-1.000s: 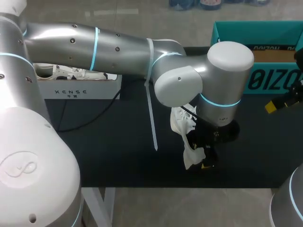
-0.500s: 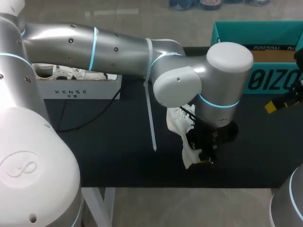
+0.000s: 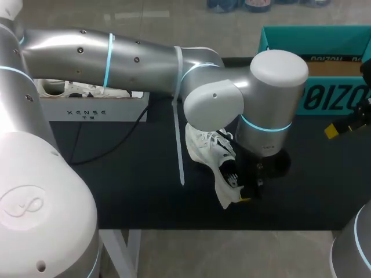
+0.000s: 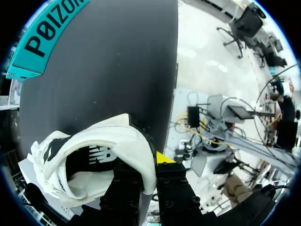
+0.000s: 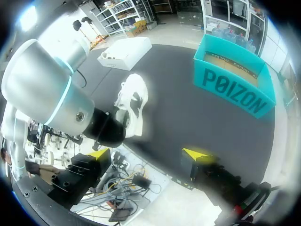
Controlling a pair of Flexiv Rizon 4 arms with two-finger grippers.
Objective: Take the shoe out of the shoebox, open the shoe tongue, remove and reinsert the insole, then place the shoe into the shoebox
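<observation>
Left gripper (image 4: 149,165) pinches the white sneaker (image 3: 207,147) by its heel collar above the black table (image 3: 133,185), well apart from the teal shoebox (image 3: 324,98) and the wide-open right gripper (image 5: 146,154).

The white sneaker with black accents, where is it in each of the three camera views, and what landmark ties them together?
Head view: white sneaker near the middle, held by the left gripper, near the black table's front edge.
Left wrist view: white sneaker pinched by its heel in the left gripper.
Right wrist view: white sneaker ahead of the open right gripper, beside the left arm.
Shared landmark: the teal shoebox.
</observation>
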